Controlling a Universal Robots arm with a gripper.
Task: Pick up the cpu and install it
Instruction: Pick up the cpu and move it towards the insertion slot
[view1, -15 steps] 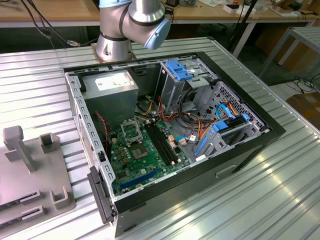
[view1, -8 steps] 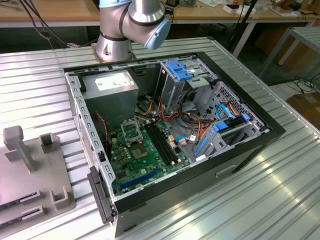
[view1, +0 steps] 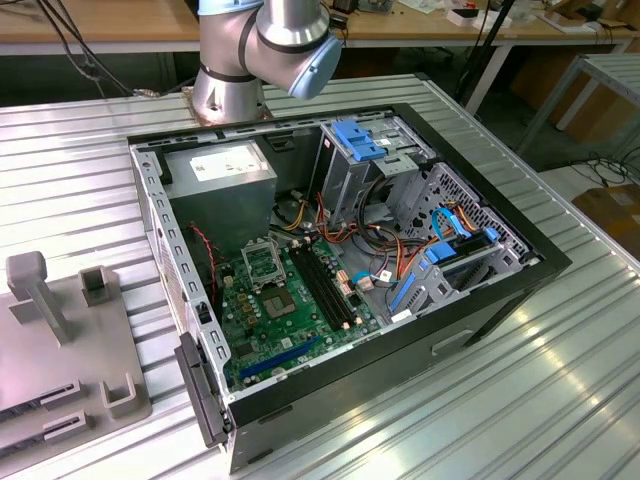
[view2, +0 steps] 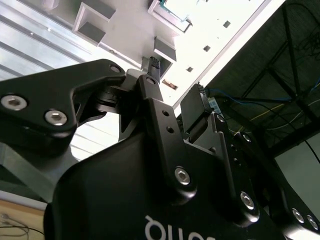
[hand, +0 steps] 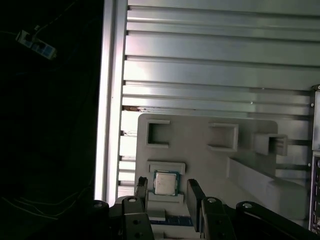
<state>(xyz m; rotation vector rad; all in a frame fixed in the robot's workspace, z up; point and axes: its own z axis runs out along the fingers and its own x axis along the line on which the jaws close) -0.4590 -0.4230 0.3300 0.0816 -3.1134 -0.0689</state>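
Exterior view first: the arm (view1: 265, 45) rises at the far side of the open computer case (view1: 500, 300) on the ribbed metal table (view1: 560, 400). Inside lies the green motherboard (view1: 290, 320) with its metal-framed socket (view1: 262, 262). The grey fixture plate (view1: 100, 340) sits out at the exterior view's left.

Second wrist view now, looking along the pincer (view2: 172, 85). Its two black fingers (view2: 157, 110) stand parted, nothing between them, with the pale fixture plate (view2: 130, 30) beyond the tips.

First wrist view, and here's the one that matters! The pincer (hand: 167, 182) hangs part open and empty over the fixture plate (hand: 200, 150). The cpu (hand: 165, 183), silvery top up, lies flat in its square holder, well below the two fingers (hand: 195, 195). Neither finger touches the chip. The ribbed table (hand: 215, 65) stretches out beyond the tips.
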